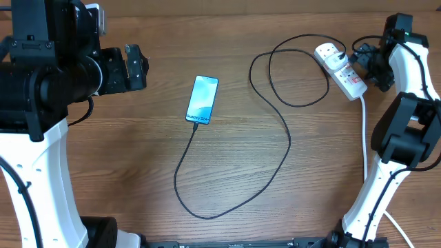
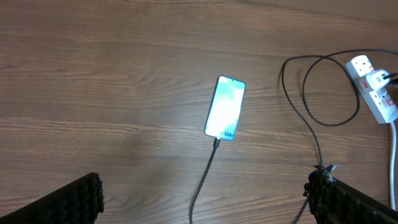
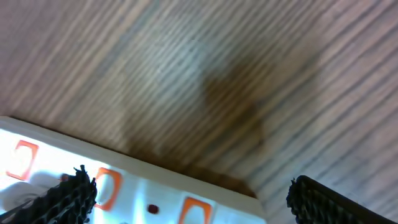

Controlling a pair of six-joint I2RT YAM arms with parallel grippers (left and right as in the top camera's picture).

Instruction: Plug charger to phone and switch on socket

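Note:
The phone lies flat mid-table with its blue screen lit; the left wrist view shows the phone too. The black charger cable meets the phone's near edge, loops wide over the table and runs to the white socket strip at the far right. My right gripper hovers open right at the strip. In its wrist view the strip with orange-rimmed switches lies just below the right gripper. My left gripper hangs open, left of the phone and well apart from it; its fingers hold nothing.
The strip's thick white cord runs down the right side toward the table's front edge, beside the right arm's base. The charger cable crosses the wood in front of the left gripper.

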